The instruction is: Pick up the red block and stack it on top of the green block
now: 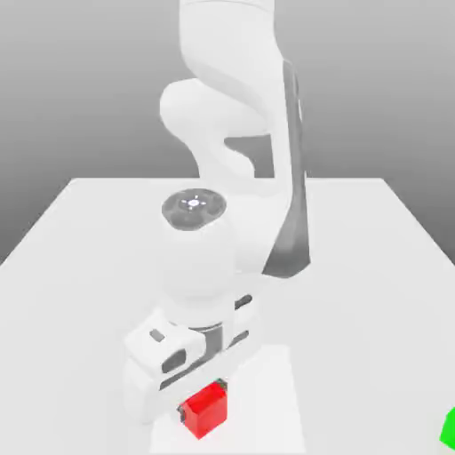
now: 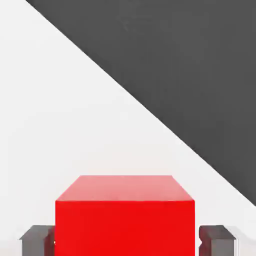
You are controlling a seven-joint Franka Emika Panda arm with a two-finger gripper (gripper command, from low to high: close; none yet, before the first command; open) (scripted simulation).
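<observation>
A white robot arm bends low over a white table, its gripper down at the near edge of the exterior view, over a red block. The main risk from here is a slip on the lift: if the fingers sit low or off-centre on the block's sides, it could pivot or drop as the arm rises. A second risk lies in the carry, since the green block sits well apart at the exterior view's far right, cut off by the frame edge, so the red block must travel across the table and land squarely on a target of about its own width; a skewed release could tip it off or knock the green block aside. In the hand view the red block stands between two dark grey fingers, one beside each side face, with a narrow gap visible at the right finger. The gripper is not yet closed on the red block, which appears to rest on the table, though its underside is hidden, so I cannot be certain. The block sits level and square between the fingers. The stacking is not yet done.
</observation>
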